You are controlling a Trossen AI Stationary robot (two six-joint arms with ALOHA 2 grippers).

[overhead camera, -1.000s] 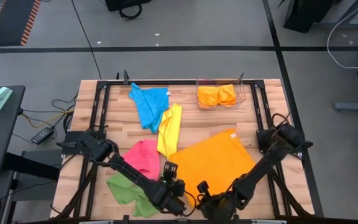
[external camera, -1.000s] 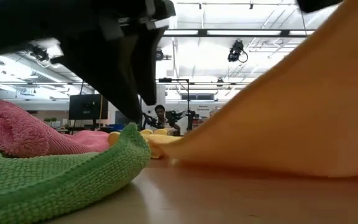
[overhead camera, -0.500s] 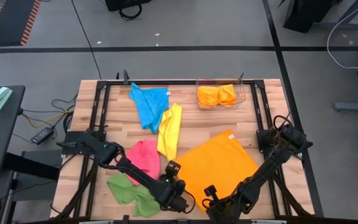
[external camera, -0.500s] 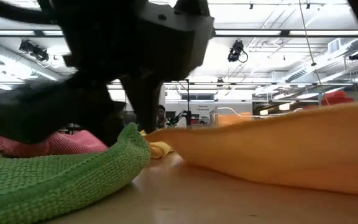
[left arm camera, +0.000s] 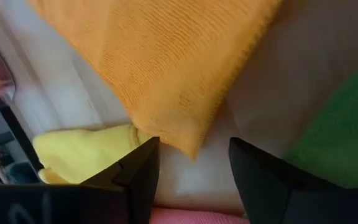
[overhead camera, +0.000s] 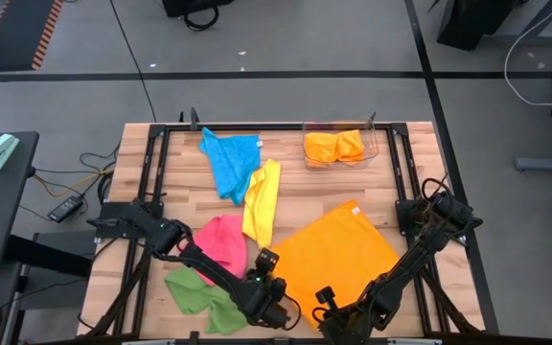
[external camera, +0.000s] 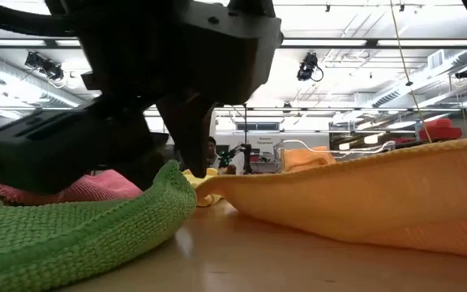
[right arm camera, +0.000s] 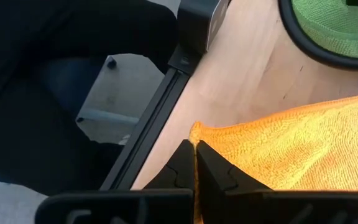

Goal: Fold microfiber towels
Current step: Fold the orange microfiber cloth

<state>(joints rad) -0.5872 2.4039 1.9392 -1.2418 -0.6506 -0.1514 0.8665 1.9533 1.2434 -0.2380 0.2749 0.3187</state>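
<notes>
A: We start with the table (overhead camera: 305,196), pale wood planks filling the middle of the high view. Spread across its lower centre is the big orange towel (overhead camera: 338,254), lying nearly flat as a tilted square.

B: We judge it light, limp and a little grippy, so corners are the places to take hold. Our right gripper (right arm camera: 194,163) is pinched tight on the corner at the bottom of that view.

A: Our left gripper (left arm camera: 191,171) stands open just beside another orange corner, holding nothing. Around it lie smaller nubby cloths: the blue towel (overhead camera: 230,160) at upper centre, yellow towel (overhead camera: 262,199), pink towel (overhead camera: 220,241) and the crumpled green towel (overhead camera: 197,293).
</notes>
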